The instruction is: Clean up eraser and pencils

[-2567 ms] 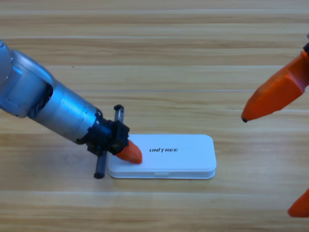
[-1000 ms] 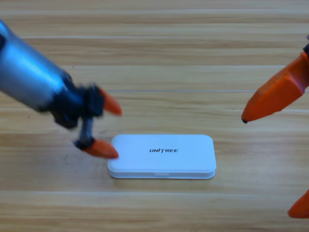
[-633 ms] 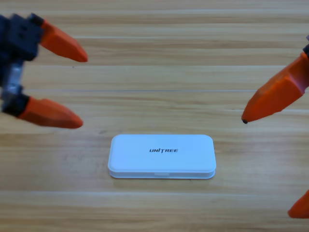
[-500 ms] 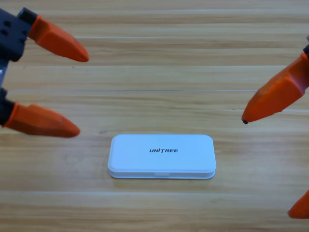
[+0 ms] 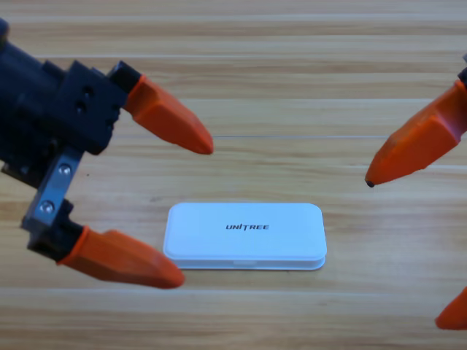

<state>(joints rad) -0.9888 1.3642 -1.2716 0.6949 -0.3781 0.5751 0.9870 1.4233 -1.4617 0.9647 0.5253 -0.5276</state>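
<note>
Jaws spread, left gripper [image 5: 191, 213] hovers high, clear of closed white case [image 5: 244, 235].

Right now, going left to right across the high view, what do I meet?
Left gripper, jaws open, at the left edge → closed white case on the wooden table → right gripper, jaws open, at the right edge.

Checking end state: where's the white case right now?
In the high view the closed white Unitree case lies flat at lower centre of the wooden table, right of the open left pincer; the right pincer waits at the right edge.
</note>
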